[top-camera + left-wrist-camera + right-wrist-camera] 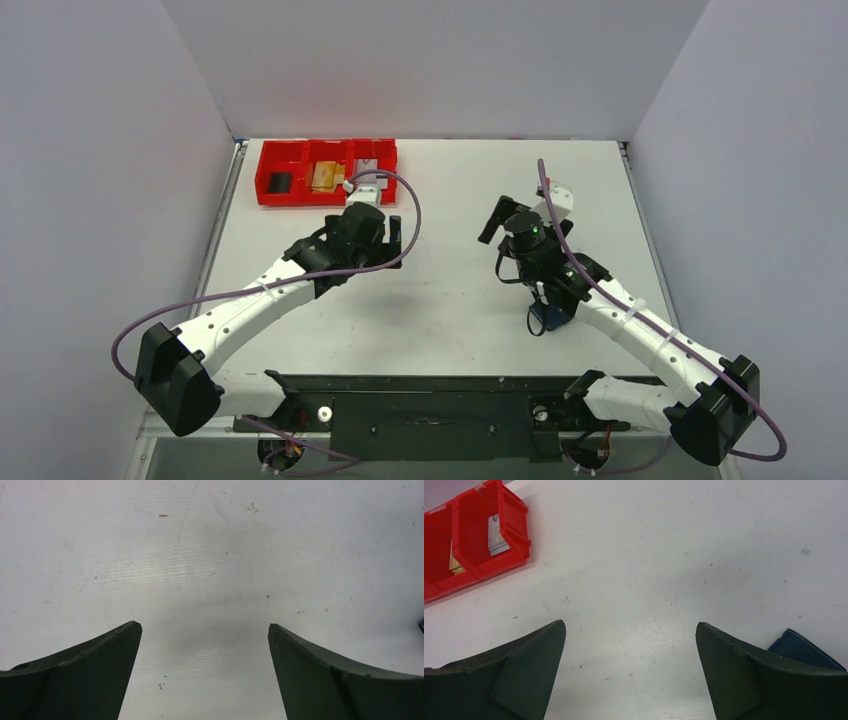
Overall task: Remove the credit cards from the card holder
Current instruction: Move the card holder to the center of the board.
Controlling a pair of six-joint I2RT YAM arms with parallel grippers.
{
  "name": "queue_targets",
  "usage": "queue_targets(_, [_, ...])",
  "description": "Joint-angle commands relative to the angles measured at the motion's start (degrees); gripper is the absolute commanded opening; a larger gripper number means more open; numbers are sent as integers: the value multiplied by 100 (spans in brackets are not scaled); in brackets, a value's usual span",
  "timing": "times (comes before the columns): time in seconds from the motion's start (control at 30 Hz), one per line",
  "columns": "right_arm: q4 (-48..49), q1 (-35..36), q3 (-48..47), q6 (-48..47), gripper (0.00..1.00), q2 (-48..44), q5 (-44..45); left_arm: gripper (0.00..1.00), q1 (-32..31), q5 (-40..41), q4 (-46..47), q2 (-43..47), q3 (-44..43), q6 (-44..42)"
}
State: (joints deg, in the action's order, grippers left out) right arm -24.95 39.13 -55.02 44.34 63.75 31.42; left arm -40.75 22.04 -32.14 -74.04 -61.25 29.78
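Note:
The card holder, a dark navy wallet, lies on the table under my right forearm; its stitched corner shows in the right wrist view. The credit cards lie in the red tray, one colour to a compartment: black, tan-gold, silvery-grey. The right wrist view shows the silvery-grey and tan-gold ones. My left gripper is open and empty over bare table just in front of the tray. My right gripper is open and empty, left of the wallet.
The red three-compartment tray stands at the table's back left. Grey walls close in the table on three sides. Purple cables loop off both arms. A black bar runs along the near edge.

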Motion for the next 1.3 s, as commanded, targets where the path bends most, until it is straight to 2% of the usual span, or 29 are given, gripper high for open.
queue_targets(0.0, [30,20,-273,-45,99,86,94,100,33,-11,136,175,-77,58])
queue_targets(0.5, [-450,-158,-470,222,98,169,300,100,53,-261,25,335,-139,-40])
queue_targets(0.8, [-1873,-611,-181,1195,97,-357,567,100,132,-487,-160,323,-250,-70])
queue_targets(1.0, [-2222,-1304,713,1629,96,-837,5,100,134,-662,-116,351,-171,-18])
queue_targets(1.13, [-2187,-1787,1104,1776,87,-896,-448,100,137,-703,-117,376,-140,-30])
queue_targets(1.27, [-2187,-2176,1351,1820,81,-810,-846,100,138,-679,-115,398,-120,-7])
